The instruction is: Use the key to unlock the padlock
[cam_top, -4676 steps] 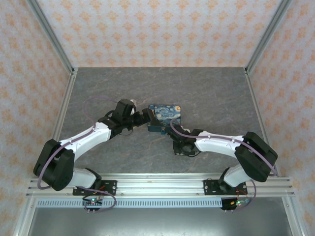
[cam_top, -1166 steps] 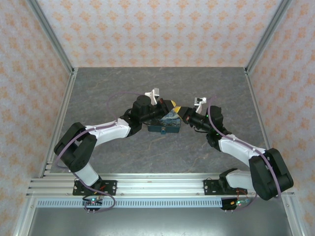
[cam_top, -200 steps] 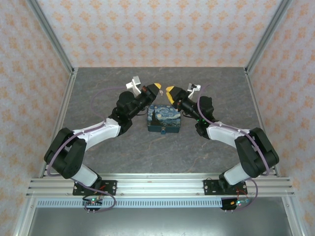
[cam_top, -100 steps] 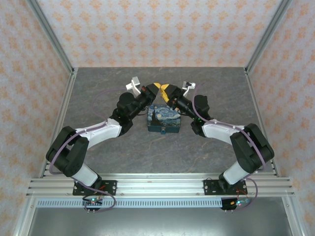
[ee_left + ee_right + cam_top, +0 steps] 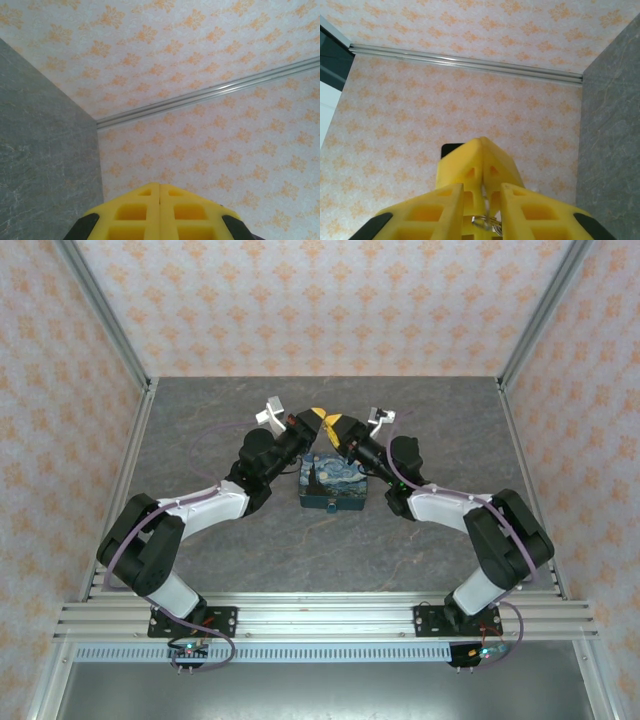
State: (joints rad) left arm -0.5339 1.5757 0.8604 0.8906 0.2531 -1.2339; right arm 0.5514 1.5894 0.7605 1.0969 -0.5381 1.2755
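Item, small silvery metal loop (image 5: pixel 481 220), which we take for the ring end of the thin pale metal key, though too little shows to be sure. It is lodged between the yellow ribbed fingers (image 5: pixel 440 212) of the right gripper (image 5: pixel 335 426), raised above the far edge of the rectangular box with blue-yellow starry print (image 5: pixel 340 486).

Handling, in our judgement: light, stiff, slick and easily dropped; best pinched flat across the bow, with the blade left free.

Left gripper (image 5: pixel 317 415): clenched, yellow pads (image 5: pixel 132 217) flush, whatever they pinch hidden from us.

Right gripper: fingers narrowly apart about the loop; whether they bite on it we cannot tell.

Teal-blue padlock: too small for us to place.

Change from a second ago: the two tips, then apart over the box, now meet, the right having come left. The box is unmoved on the grey stone-look table (image 5: pixel 450 430).
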